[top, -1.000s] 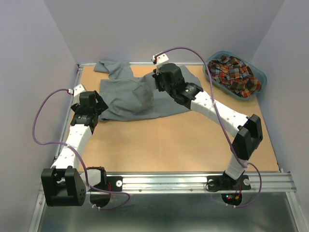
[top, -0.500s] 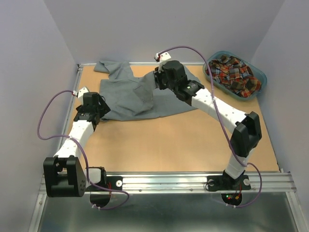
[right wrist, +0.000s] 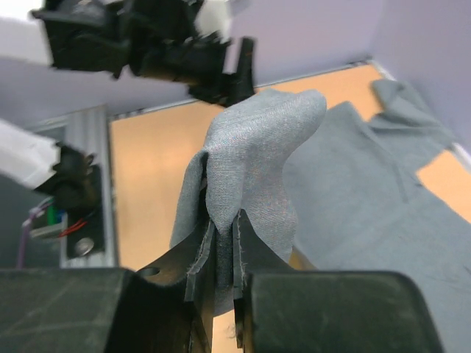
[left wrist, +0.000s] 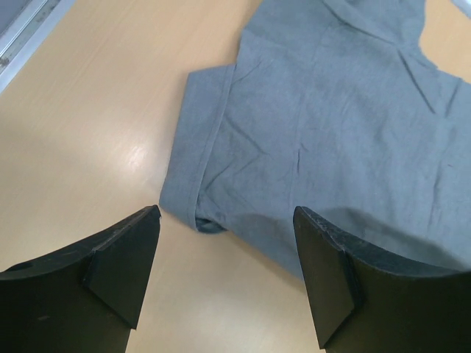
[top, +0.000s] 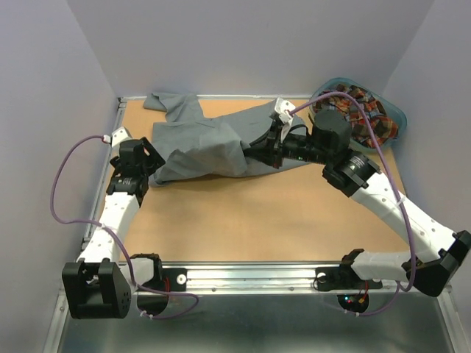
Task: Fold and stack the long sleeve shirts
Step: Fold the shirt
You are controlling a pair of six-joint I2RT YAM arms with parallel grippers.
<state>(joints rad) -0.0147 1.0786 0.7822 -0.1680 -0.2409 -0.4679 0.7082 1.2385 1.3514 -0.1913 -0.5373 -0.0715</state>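
Cable (top: 55,195), purple, is looping out to the left of the left arm (top: 118,213). Left gripper (top: 140,158) is held well above the table (top: 243,213), at the near-left corner of the grey shirt (top: 199,140). In its wrist view the fingers (left wrist: 121,265) are standing wide apart and holding nothing. The shirt's doubled-over hem corner is lying on the board between and just ahead of the tips. As far as can be seen, it is not touching either one.

Grey shirt is lying mostly flat across the far-middle of the table, with one part reaching toward the far-left corner. Its middle portion is rising off the board where the other gripper meets it.

Right gripper (top: 268,147) is reaching in from the right arm (top: 383,195), pointing left, at the shirt's middle. In its wrist view the jaws are standing nearly closed and pinching a fold of the grey cloth. The fold is rising above the fingertips in a rounded hump and draping down on both sides. The rest of the shirt is lying flat on the board beyond it.

Plaid shirt (top: 368,110) is lying bunched in the basket (top: 394,118) at the far-right corner, apart from the grey shirt. In the top view the right arm is covering the basket's near-left part.
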